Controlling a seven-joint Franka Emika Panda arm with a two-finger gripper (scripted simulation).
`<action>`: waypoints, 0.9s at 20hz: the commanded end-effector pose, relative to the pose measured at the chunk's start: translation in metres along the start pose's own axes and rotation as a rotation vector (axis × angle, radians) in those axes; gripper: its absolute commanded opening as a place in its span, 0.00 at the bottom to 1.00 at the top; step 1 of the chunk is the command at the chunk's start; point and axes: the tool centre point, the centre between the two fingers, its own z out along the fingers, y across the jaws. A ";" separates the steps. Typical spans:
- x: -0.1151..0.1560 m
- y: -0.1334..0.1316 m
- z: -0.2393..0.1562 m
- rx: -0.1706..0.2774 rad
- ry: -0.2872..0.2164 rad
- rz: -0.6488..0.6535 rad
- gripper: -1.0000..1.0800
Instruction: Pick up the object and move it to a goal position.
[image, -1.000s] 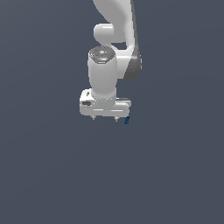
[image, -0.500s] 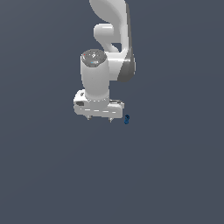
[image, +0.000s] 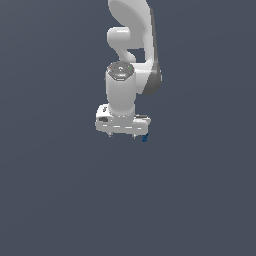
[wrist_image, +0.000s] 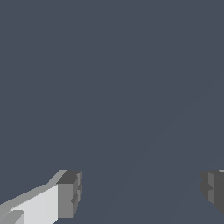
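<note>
The object (image: 145, 138) is a tiny dark-blue lump showing just below the white hand's corner on the exterior view's right. My gripper (image: 123, 135) points down, and only its two short fingertips show under the white hand. In the wrist view the two grey fingertips (wrist_image: 70, 194) stand wide apart with nothing between them, so the gripper (wrist_image: 140, 190) is open and empty. The object lies outside the jaws and does not show in the wrist view. I cannot tell how far the fingers are above the floor.
The white arm (image: 131, 40) rises from the hand toward the top of the exterior view. All around is a plain dark grey-blue surface.
The arm has turned and shifted toward the exterior view's right, so less of the blue object shows beside the hand. The object has stayed where it was.
</note>
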 end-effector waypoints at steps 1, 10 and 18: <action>-0.010 -0.017 0.009 0.003 -0.002 -0.008 0.96; -0.064 -0.084 0.045 0.015 -0.012 -0.041 0.96; -0.090 -0.108 0.058 0.019 -0.017 -0.055 0.96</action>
